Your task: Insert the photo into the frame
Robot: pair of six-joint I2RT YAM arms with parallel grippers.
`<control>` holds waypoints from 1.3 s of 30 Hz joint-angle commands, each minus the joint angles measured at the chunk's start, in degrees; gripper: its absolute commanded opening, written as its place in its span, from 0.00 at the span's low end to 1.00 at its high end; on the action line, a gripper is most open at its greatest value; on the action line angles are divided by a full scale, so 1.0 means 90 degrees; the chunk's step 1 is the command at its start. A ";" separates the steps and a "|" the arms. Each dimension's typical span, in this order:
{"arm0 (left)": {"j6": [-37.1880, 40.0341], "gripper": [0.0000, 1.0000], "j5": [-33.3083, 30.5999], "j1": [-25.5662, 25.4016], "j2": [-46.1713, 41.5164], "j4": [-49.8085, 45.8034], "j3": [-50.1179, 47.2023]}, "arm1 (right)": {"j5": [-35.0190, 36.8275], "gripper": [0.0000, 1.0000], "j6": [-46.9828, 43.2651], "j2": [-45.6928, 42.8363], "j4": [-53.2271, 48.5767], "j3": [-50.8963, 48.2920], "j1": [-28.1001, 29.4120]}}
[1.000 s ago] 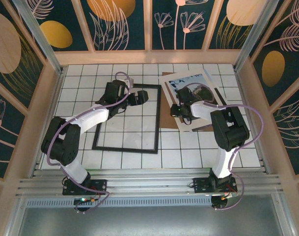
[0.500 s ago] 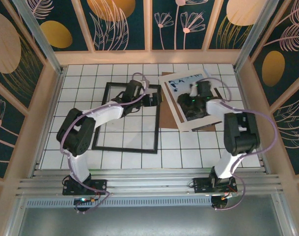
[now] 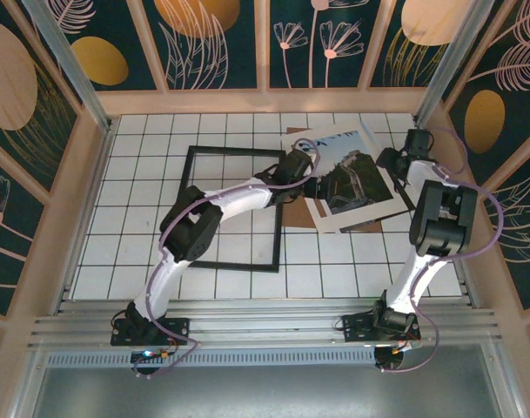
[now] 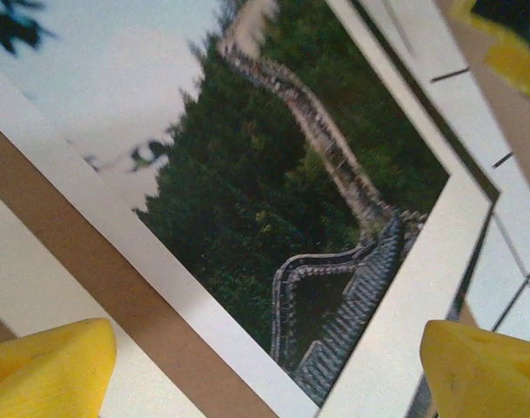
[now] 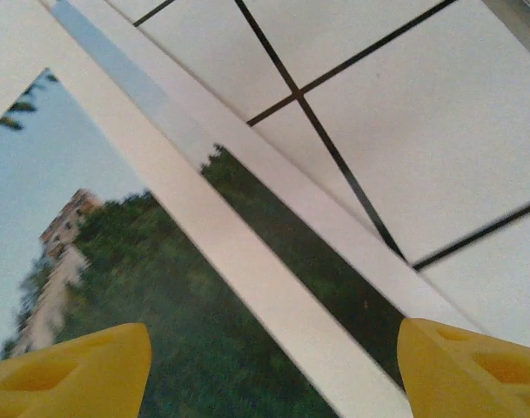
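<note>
Left hand (image 4: 265, 370) wide above white-bordered photo (image 4: 273, 200), stone wall perhaps.

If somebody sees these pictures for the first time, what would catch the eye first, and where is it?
First the photo of a stone wall on green hills, lying face up on a brown cardboard board at the far right of the white tiled table. Left of it lies the thin black frame, with tiles showing through it. The left arm reaches across the frame, and the left hand hangs open over the photo.
</note>
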 commanded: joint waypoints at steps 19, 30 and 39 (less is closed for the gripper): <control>0.0273 0.90 -0.0059 -0.0036 0.0929 -0.0884 0.0831 | -0.1084 0.70 -0.0868 0.1575 -0.1638 0.1410 -0.0057; 0.0521 0.91 -0.0090 -0.0022 0.0929 -0.0981 0.0888 | -0.2141 0.58 -0.0313 0.0106 -0.0960 -0.0504 -0.0235; 0.0616 0.91 -0.0094 -0.0021 0.0919 -0.0991 0.0905 | -0.2494 0.53 -0.0028 -0.0210 -0.0516 -0.1060 -0.0402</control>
